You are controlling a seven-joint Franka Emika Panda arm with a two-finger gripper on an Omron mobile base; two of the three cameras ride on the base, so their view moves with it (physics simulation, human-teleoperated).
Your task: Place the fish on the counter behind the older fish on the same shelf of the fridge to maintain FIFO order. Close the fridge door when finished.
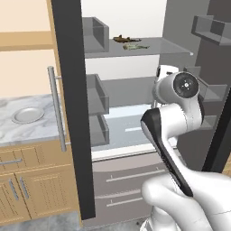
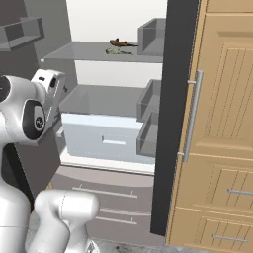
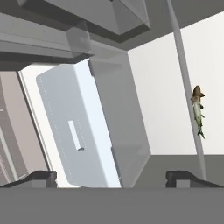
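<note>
Dark brown against the white back wall, the fish [image 1: 122, 39] lies on the upper shelf [image 1: 158, 47] of the open fridge [image 1: 135, 171], near the top centre of the left base view, just behind the paler older fish [image 1: 135, 46]; whether they touch is unclear. From the hand view the pair [image 3: 198, 109] overlap at right. The tool [image 3: 111, 177] stands wide open and empty, its fingertips [image 3: 41, 177] partly cut off.

A home kitchen: an open grey fridge [image 1: 135, 113] at twelve o'clock, a marble desk [image 1: 27, 131] with a plate [image 1: 28, 115] at nine o'clock, wooden cabinets [image 2: 222, 123] at three o'clock.
</note>
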